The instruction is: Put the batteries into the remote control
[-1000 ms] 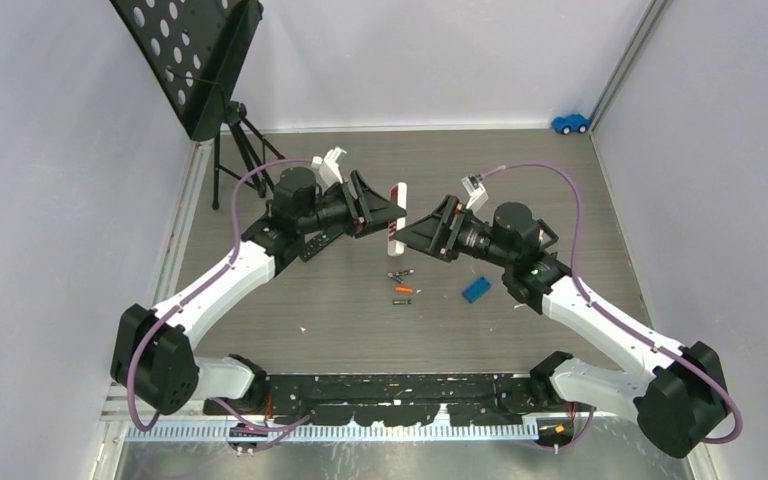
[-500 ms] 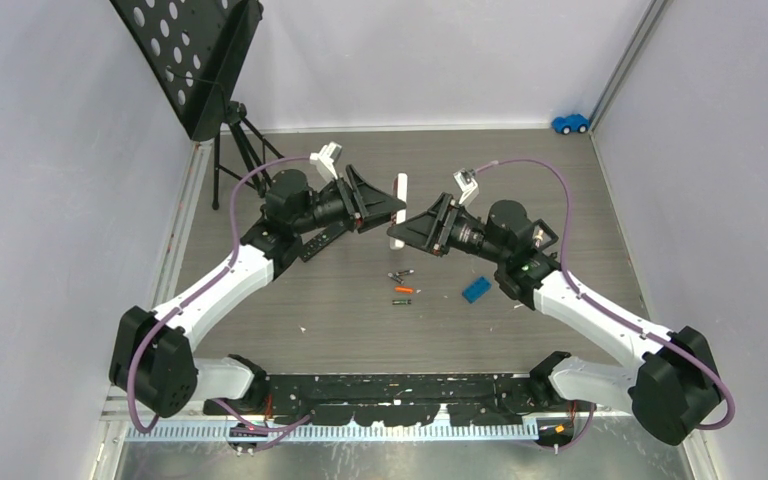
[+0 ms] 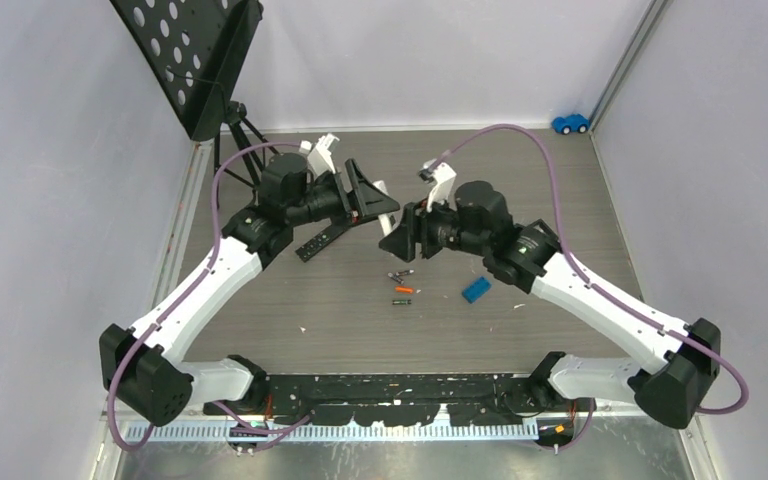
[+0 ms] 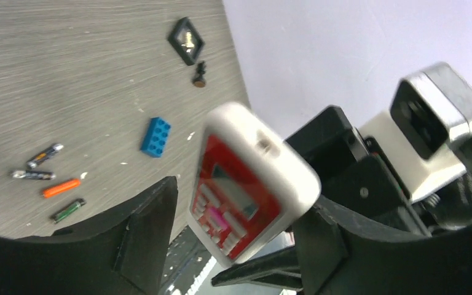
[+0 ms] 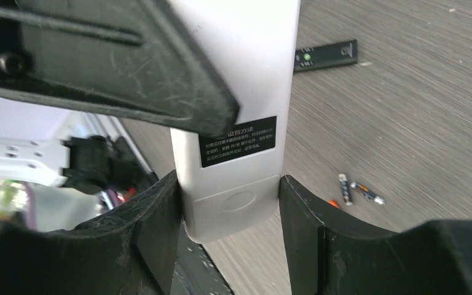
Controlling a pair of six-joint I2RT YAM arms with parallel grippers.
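Hard, light, slippery white remote (image 5: 239, 80): hold long side edges; right pincer (image 5: 230, 206) squeezes low end; left pincer (image 4: 236, 215) around it, cannot tell grip.

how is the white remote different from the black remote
The white remote is held in the air by the right gripper; the black remote lies flat on the table. The white remote has a red button face; the black remote is dark with a green button. Both are long, slim rectangles.
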